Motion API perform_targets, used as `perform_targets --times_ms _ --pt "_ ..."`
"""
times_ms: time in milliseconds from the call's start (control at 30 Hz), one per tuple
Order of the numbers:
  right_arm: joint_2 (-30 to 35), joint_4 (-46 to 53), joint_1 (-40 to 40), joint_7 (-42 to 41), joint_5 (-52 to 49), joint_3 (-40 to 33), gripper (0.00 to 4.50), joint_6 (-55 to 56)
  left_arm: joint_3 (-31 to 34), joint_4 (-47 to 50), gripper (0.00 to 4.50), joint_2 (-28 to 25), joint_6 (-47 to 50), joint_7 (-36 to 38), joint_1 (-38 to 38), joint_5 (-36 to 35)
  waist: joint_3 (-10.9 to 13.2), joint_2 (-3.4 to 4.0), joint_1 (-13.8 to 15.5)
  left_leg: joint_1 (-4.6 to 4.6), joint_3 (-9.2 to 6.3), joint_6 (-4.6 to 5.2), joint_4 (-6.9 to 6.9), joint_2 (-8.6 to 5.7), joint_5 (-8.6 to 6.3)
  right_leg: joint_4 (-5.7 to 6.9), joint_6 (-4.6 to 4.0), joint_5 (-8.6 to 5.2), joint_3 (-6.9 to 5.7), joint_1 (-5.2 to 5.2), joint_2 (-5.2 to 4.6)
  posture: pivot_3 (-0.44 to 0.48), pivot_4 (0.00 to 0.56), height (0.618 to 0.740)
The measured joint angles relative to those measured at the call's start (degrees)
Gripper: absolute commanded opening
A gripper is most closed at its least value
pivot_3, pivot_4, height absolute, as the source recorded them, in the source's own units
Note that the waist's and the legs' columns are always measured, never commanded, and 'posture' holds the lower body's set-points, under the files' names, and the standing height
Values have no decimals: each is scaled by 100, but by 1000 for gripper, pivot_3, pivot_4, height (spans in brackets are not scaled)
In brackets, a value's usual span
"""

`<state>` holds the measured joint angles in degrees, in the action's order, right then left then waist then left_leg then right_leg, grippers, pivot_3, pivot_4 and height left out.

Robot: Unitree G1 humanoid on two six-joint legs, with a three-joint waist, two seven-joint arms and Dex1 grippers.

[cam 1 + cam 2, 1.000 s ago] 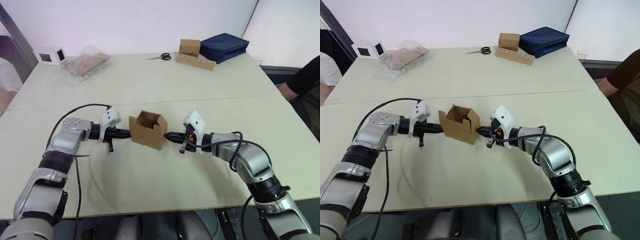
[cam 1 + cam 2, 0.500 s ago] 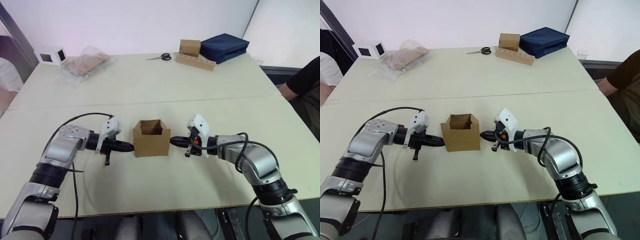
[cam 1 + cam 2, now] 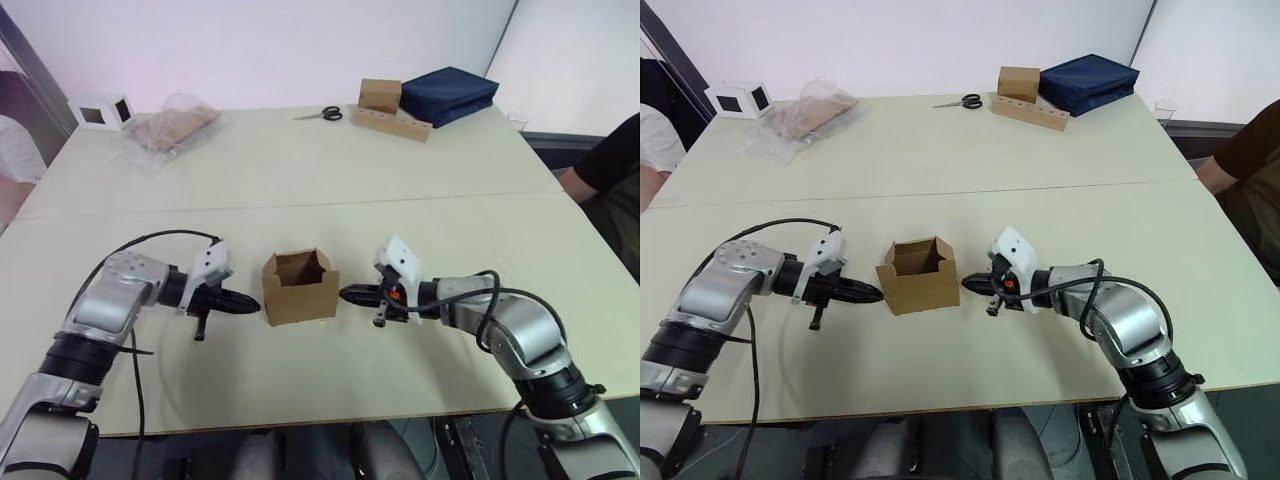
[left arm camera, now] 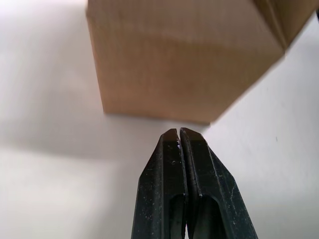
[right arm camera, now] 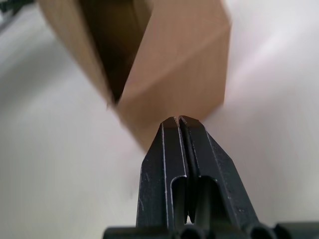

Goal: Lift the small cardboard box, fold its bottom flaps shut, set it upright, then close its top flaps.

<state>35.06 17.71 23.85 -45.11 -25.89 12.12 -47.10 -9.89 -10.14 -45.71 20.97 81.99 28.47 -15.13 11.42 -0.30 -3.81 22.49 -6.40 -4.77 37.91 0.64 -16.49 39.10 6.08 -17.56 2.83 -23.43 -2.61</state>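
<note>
Standing upright at the lower middle of the frame, the small cardboard box rests on the pale bench with its open end facing up and the top flaps raised around the mouth. The left gripper lies low on the bench at the box's left side, its jaws clenched together with nothing between them; in the left wrist view the tip sits just short of the box's lower edge, with a thin strip of bench showing between. The right gripper mirrors it on the box's right side, jaws likewise pressed shut and empty, tip close against the box wall near its corner; whether it touches cannot be told.

Bare bench surface spreads on every side of the box, toward the near edge at the bottom of the frame and across the seam line that crosses the middle. Well apart along the far edge lie a white cube box at the upper left, a clear plastic bag, scissors, a second brown box on a wooden block, and a navy bag at the upper right.
</note>
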Motion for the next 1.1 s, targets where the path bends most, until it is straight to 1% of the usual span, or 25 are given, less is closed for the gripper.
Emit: perform_targets --times_ms 67,167,200,300,467,767,900,1100 --pt "27 -1 -18 -21 36 -47 0 97 122 28 33 -29 103 -20 -10 -85 0 0 -3 0 0 0 0 0 0 0 0 0 0 0 0 0 150 740" --pt "45 -37 12 -49 60 -275 0 307 495 242 33 -25 478 -164 13 -456 0 0 3 0 0 0 0 0 0 0 0 0 0 1 -1 0 150 740" --pt "40 -60 27 -52 56 -321 0 319 529 263 33 -24 530 -196 33 -512 0 0 4 0 0 0 0 0 0 0 0 0 0 1 -1 0 150 740" --pt "-114 -289 266 -112 -153 -628 0 330 883 584 33 106 1038 -462 73 -943 0 0 -4 -1 0 0 0 1 0 1 0 0 0 1 0 0 150 740" --pt "-457 -471 428 -264 -432 -733 0 348 1011 910 33 268 1438 -835 47 -1278 0 0 -9 -1 1 1 0 2 0 1 0 0 1 1 0 0 150 740" --pt "-867 -920 732 -476 -448 -517 0 415 1003 1140 33 562 1447 -1251 -133 -1313 0 0 -1 -2 1 0 0 2 0 1 0 0 0 2 -1 0 150 740" --pt "-1051 -1337 820 -620 -218 -104 0 649 806 1214 33 756 1207 -1401 -257 -1158 -1 1 -1 -4 1 0 0 2 0 0 0 0 1 2 0 0 150 740" --pt "-1056 -1524 869 -813 64 114 0 987 664 1249 33 826 950 -1578 -256 -993 -20 1 28 -18 0 0 1 1 0 0 0 0 0 19 -2 0 150 740"
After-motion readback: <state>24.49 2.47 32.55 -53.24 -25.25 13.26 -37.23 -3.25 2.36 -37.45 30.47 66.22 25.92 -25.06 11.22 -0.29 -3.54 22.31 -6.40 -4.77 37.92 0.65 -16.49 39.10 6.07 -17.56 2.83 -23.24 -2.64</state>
